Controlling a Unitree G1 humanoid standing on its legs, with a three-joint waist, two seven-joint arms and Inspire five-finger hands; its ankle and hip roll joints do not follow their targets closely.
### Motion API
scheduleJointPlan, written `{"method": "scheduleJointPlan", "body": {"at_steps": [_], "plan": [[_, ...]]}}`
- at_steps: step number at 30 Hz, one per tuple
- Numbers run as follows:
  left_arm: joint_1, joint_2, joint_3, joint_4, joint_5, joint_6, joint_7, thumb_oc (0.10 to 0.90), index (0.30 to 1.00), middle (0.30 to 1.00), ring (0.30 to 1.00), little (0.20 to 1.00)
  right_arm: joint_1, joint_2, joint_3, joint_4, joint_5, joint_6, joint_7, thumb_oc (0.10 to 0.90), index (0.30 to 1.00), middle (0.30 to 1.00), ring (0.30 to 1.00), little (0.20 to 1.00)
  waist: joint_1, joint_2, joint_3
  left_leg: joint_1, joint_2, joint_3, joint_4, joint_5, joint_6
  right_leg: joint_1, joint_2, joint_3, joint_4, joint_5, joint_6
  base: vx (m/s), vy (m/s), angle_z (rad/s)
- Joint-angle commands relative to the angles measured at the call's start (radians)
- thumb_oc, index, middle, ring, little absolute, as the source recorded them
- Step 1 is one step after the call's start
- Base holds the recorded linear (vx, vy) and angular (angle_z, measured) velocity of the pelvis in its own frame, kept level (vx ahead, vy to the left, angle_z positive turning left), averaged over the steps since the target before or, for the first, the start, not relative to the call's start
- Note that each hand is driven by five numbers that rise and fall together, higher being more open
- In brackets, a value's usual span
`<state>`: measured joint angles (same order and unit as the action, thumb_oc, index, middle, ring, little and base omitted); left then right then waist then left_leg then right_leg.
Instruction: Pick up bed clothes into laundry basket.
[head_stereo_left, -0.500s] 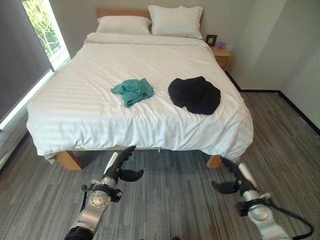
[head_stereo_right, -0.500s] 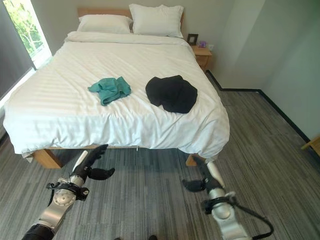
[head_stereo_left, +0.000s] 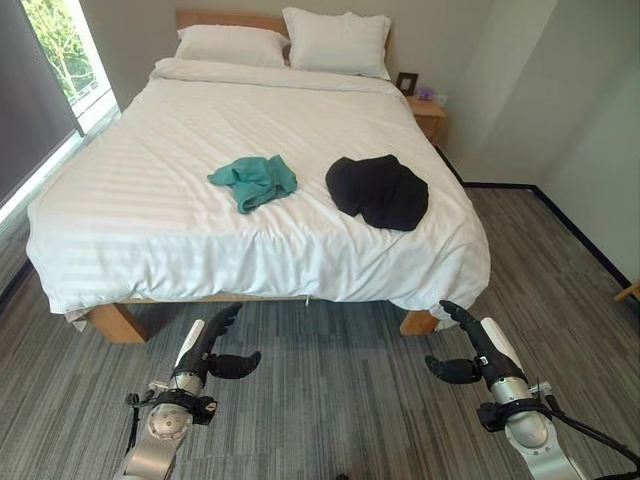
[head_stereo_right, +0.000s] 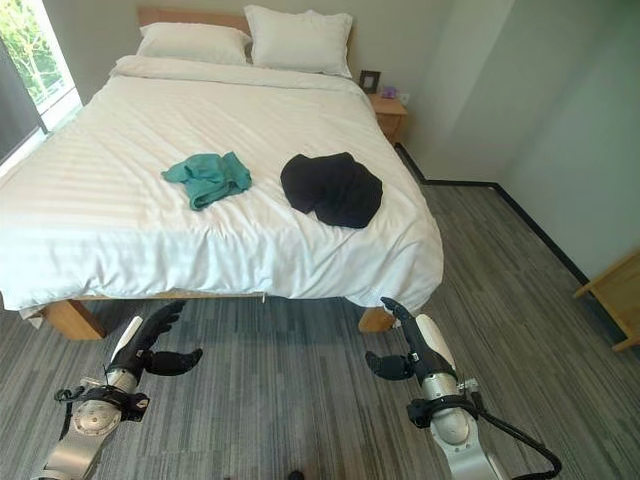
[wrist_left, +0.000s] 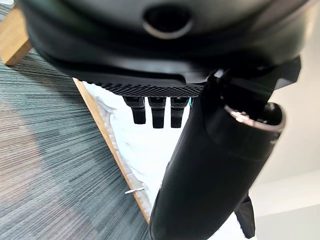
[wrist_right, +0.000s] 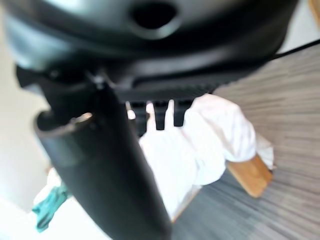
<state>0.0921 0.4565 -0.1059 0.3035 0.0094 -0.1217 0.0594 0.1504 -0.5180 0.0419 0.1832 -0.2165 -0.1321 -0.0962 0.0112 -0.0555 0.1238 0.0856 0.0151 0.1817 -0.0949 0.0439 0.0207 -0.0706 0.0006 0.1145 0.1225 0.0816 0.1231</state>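
Observation:
A crumpled teal garment (head_stereo_left: 254, 180) lies on the white bed (head_stereo_left: 150, 230), a little left of the middle. Beside it to the right lies a black garment (head_stereo_left: 378, 190). My left hand (head_stereo_left: 205, 352) hangs open over the floor before the bed's foot, fingers straight and thumb out. My right hand (head_stereo_left: 472, 350) is open too, low near the bed's right foot corner. Both hands are empty and well short of the clothes. The teal garment (wrist_right: 49, 210) also shows past the right hand in the right wrist view.
Two white pillows (head_stereo_left: 285, 42) lean on the wooden headboard. A nightstand (head_stereo_left: 427, 110) stands at the bed's far right. A window (head_stereo_left: 60, 50) is on the left wall. Grey carpet (head_stereo_left: 330, 400) spreads before the bed. A wooden furniture corner (head_stereo_right: 612, 300) shows at the right.
The camera has shifted, so the bed sits a little further left in view. Both hands stay open, the left one lower in the picture.

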Motion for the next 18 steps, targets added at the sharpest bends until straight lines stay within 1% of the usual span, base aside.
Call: {"method": "scheduleJointPlan", "body": {"at_steps": [1,2,3,4,5,6,7,8,9,10,11,12,13,14,15,16,17,18], "plan": [[-0.092,0.034,0.028,-0.079,-0.014,-0.064,0.059,0.800,0.900,0.900,0.900,0.900,-0.085,-0.033,-0.041,-0.090,-0.001,-0.038,-0.069,0.800,0.900,0.900,0.900,0.900,-0.003,0.018,-0.025,0.020,-0.017,0.011,0.008,-0.080,-0.035,-0.118,-0.066,0.019,0.195,0.044,0.128,0.08,-0.026,0.01],[-0.091,0.027,0.035,-0.067,-0.015,-0.061,0.066,0.800,0.900,0.900,0.900,0.900,-0.093,-0.022,-0.038,-0.099,-0.007,-0.033,-0.071,0.800,0.900,0.900,0.900,0.900,-0.011,0.033,-0.016,0.032,-0.003,0.014,0.008,-0.085,-0.043,-0.159,-0.081,-0.030,0.230,0.007,0.100,0.17,-0.039,0.14],[-0.092,0.025,0.036,-0.061,-0.015,-0.061,0.068,0.800,0.900,0.900,0.900,0.900,-0.093,-0.021,-0.040,-0.101,-0.009,-0.034,-0.071,0.800,0.900,0.900,0.900,0.900,-0.014,0.034,-0.019,0.037,-0.002,0.013,0.008,-0.090,-0.047,-0.167,-0.078,-0.044,0.201,-0.027,0.089,0.35,-0.124,0.08],[-0.089,0.027,0.037,-0.063,-0.011,-0.064,0.069,0.800,0.900,0.900,0.900,0.900,-0.091,-0.023,-0.046,-0.106,-0.003,-0.036,-0.067,0.800,0.900,0.900,0.900,0.900,-0.022,0.033,-0.028,0.045,-0.008,0.008,0.008,-0.106,-0.057,-0.171,-0.061,-0.064,0.110,-0.049,0.089,0.27,-0.109,0.02],[-0.089,0.027,0.037,-0.063,-0.011,-0.064,0.069,0.800,0.900,0.900,0.900,0.900,-0.090,-0.023,-0.046,-0.107,-0.003,-0.036,-0.066,0.800,0.900,0.900,0.900,0.900,-0.024,0.035,-0.030,0.045,-0.006,0.006,0.008,-0.107,-0.057,-0.167,-0.060,-0.066,0.103,-0.047,0.089,0.37,-0.183,0.02],[-0.095,0.030,0.037,-0.063,-0.006,-0.066,0.069,0.800,0.900,0.900,0.900,0.900,-0.078,-0.025,-0.052,-0.108,0.003,-0.037,-0.060,0.800,0.900,0.900,0.900,0.900,-0.034,0.029,-0.031,0.066,-0.017,-0.012,0.008,-0.134,-0.066,-0.199,-0.032,-0.072,0.013,-0.028,0.105,0.20,-0.096,0.04],[-0.095,0.030,0.036,-0.063,-0.005,-0.066,0.069,0.800,0.900,0.900,0.900,0.900,-0.077,-0.025,-0.053,-0.109,0.003,-0.037,-0.060,0.800,0.900,0.900,0.900,0.900,-0.036,0.033,-0.033,0.066,-0.013,-0.015,0.008,-0.136,-0.066,-0.193,-0.029,-0.077,0.003,-0.024,0.105,0.28,-0.165,0.09],[-0.101,0.027,0.033,-0.058,0.000,-0.068,0.073,0.800,0.900,0.900,0.900,0.900,-0.065,-0.024,-0.053,-0.110,0.001,-0.039,-0.060,0.800,0.900,0.900,0.900,0.900,-0.042,0.027,-0.033,0.075,-0.017,-0.026,0.008,-0.145,-0.072,-0.206,-0.013,-0.068,-0.030,-0.005,0.114,0.11,-0.063,0.20],[-0.102,0.026,0.031,-0.057,0.001,-0.068,0.074,0.800,0.900,0.900,0.900,0.900,-0.063,-0.024,-0.054,-0.110,0.001,-0.040,-0.060,0.800,0.900,0.900,0.900,0.900,-0.043,0.029,-0.034,0.075,-0.015,-0.027,0.008,-0.146,-0.072,-0.202,-0.012,-0.070,-0.037,-0.002,0.114,0.31,-0.334,0.35],[-0.116,0.022,0.020,-0.054,0.001,-0.077,0.075,0.800,0.900,0.900,0.900,0.900,-0.042,-0.031,-0.061,-0.136,-0.004,-0.044,-0.063,0.800,0.900,0.900,0.900,0.900,-0.051,0.017,-0.047,0.088,-0.006,-0.043,0.008,-0.168,-0.099,-0.176,-0.024,-0.063,-0.098,0.044,0.121,0.33,-0.374,0.54],[-0.111,0.021,0.021,-0.059,0.006,-0.078,0.074,0.800,0.900,0.900,0.900,0.900,-0.036,-0.031,-0.065,-0.147,-0.006,-0.046,-0.060,0.800,0.900,0.900,0.900,0.900,-0.053,0.016,-0.059,0.097,0.011,-0.037,0.008,-0.171,-0.110,-0.161,-0.031,-0.062,-0.094,0.050,0.114,0.32,-0.378,0.55],[-0.109,0.021,0.021,-0.060,0.006,-0.077,0.074,0.800,0.900,0.900,0.900,0.900,-0.033,-0.031,-0.065,-0.148,-0.006,-0.045,-0.060,0.800,0.900,0.900,0.900,0.900,-0.053,0.017,-0.059,0.098,0.012,-0.037,0.008,-0.172,-0.112,-0.160,-0.029,-0.063,-0.094,0.050,0.113,0.23,-0.232,0.42],[-0.102,0.015,0.025,-0.059,0.002,-0.079,0.078,0.800,0.900,0.900,0.900,0.900,-0.032,-0.034,-0.064,-0.150,-0.008,-0.051,-0.058,0.800,0.900,0.900,0.900,0.900,-0.057,0.019,-0.068,0.115,0.039,-0.034,0.008,-0.169,-0.127,-0.156,-0.029,-0.057,-0.076,0.046,0.108,0.21,-0.180,0.14],[-0.094,0.008,0.025,-0.061,0.001,-0.080,0.075,0.800,0.900,0.900,0.900,0.900,-0.031,-0.041,-0.063,-0.156,-0.013,-0.053,-0.054,0.800,0.900,0.900,0.900,0.900,-0.058,0.029,-0.072,0.126,0.066,-0.025,0.008,-0.156,-0.139,-0.149,-0.024,-0.062,-0.066,0.031,0.100,0.29,-0.280,-0.09],[-0.092,0.001,0.020,-0.062,-0.007,-0.083,0.077,0.800,0.900,0.900,0.900,0.900,-0.031,-0.050,-0.061,-0.159,-0.019,-0.058,-0.056,0.800,0.900,0.900,0.900,0.900,-0.055,0.031,-0.071,0.115,0.090,-0.013,0.055,-0.136,-0.149,-0.129,-0.026,-0.062,-0.064,0.025,0.087,0.16,-0.158,-0.19],[-0.092,0.001,0.020,-0.062,-0.007,-0.083,0.077,0.800,0.900,0.900,0.900,0.900,-0.031,-0.050,-0.061,-0.159,-0.019,-0.058,-0.056,0.800,0.900,0.900,0.900,0.900,-0.055,0.031,-0.071,0.115,0.091,-0.013,0.057,-0.137,-0.150,-0.128,-0.026,-0.062,-0.064,0.026,0.087,0.16,-0.291,-0.16],[-0.099,-0.007,0.007,-0.072,-0.022,-0.085,0.075,0.800,0.900,0.900,0.900,0.900,-0.045,-0.071,-0.064,-0.158,-0.017,-0.059,-0.065,0.800,0.900,0.900,0.900,0.900,-0.042,0.023,-0.055,0.021,0.117,-0.025,0.253,-0.067,-0.154,-0.087,-0.036,-0.063,-0.070,0.019,0.061,0.12,-0.269,-0.14],[-0.100,-0.011,0.000,-0.074,-0.031,-0.085,0.075,0.800,0.900,0.900,0.900,0.900,-0.044,-0.082,-0.067,-0.162,-0.017,-0.056,-0.066,0.800,0.900,0.900,0.900,0.900,-0.036,0.012,-0.049,-0.022,0.124,-0.029,0.321,-0.038,-0.145,-0.075,-0.049,-0.064,-0.071,0.014,0.049,0.15,-0.321,0.03]]}}
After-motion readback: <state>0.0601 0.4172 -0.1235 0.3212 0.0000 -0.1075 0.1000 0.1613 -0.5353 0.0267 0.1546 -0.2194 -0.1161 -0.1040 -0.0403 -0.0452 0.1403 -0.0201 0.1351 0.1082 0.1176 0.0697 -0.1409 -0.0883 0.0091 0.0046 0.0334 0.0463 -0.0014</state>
